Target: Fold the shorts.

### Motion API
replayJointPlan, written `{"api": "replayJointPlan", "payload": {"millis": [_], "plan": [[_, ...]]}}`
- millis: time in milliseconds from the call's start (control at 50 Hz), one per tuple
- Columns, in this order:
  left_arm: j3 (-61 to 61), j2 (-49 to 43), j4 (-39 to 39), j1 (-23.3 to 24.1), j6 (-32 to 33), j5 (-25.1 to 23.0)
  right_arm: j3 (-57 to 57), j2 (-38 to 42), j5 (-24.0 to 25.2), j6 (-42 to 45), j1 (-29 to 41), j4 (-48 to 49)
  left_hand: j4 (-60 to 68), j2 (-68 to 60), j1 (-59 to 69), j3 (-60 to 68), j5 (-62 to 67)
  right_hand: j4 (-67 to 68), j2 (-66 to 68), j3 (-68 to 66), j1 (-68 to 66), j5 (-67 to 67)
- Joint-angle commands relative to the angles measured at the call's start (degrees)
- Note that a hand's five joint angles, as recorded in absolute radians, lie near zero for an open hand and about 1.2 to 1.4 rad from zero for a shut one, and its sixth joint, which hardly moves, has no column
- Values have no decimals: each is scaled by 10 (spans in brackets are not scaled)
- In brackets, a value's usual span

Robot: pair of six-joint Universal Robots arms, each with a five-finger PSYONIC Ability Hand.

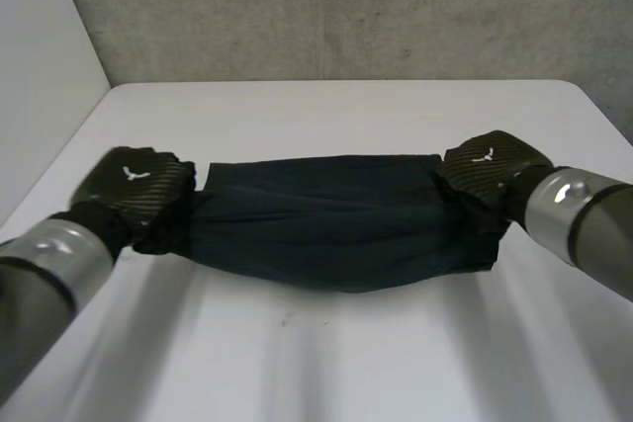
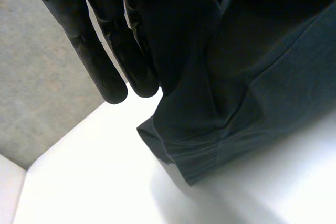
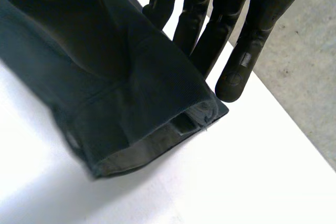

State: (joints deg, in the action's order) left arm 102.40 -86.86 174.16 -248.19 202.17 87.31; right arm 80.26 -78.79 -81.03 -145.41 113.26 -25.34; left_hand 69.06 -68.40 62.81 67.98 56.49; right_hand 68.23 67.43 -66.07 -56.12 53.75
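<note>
The dark shorts (image 1: 336,219) stretch sideways between my two hands and sag in the middle just above the white table (image 1: 326,373). My left hand (image 1: 138,185) holds the left end. In the left wrist view its straight fingers (image 2: 100,51) lie against the cloth (image 2: 252,77), which hangs from the hand with a hemmed corner over the table. My right hand (image 1: 490,167) holds the right end. In the right wrist view its fingers (image 3: 247,51) stand behind the folded waistband end (image 3: 121,103), pinching it. Both thumbs show in front of the cloth.
A grey concrete wall (image 1: 346,7) runs behind the table's far edge, and a white panel (image 1: 40,66) stands at the left. Bare tabletop lies in front of and behind the shorts.
</note>
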Motion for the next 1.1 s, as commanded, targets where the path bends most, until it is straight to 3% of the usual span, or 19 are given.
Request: {"api": "replayJointPlan", "payload": {"millis": [20,100,260,360,460,580,660,740,880,1020,1100], "plan": [[21,71,-48,-13,-4,-3,31,-58,7,19,1,-18,109,-116,172,120,135,118,126,-139,-239,162],[44,62,-46,-16,-5,-5,60,-53,7,18,8,-9,109,-116,172,120,135,118,126,-139,-239,162],[38,-74,-7,-16,-16,-1,87,34,3,16,8,72,109,-116,172,120,135,118,126,-139,-239,162],[-66,-165,42,-16,-8,16,34,79,-8,15,10,129,109,-116,172,120,135,118,126,-139,-239,162],[-230,-210,57,-11,-8,59,-72,113,-55,15,11,195,109,-116,172,120,135,118,126,-139,-239,162],[-485,-252,103,-6,-9,97,-229,140,-77,14,11,354,109,-116,172,120,135,118,126,-139,-239,162],[-587,-256,166,-7,-11,117,-268,136,-78,16,11,519,109,-116,172,120,135,118,126,-139,-239,162],[-607,-249,238,-5,-9,138,-272,126,-83,16,13,635,109,-116,172,120,135,118,126,-139,-239,162],[-531,-227,252,18,-10,137,-262,132,-80,15,30,548,109,-116,172,120,135,118,126,-139,-239,162],[-368,-207,252,22,-13,131,-195,152,-78,9,34,425,109,-116,172,120,135,118,126,-139,-239,162],[-275,-215,250,24,-13,132,-135,166,-70,4,35,411,109,-116,172,120,135,118,126,-139,-239,162]]}}
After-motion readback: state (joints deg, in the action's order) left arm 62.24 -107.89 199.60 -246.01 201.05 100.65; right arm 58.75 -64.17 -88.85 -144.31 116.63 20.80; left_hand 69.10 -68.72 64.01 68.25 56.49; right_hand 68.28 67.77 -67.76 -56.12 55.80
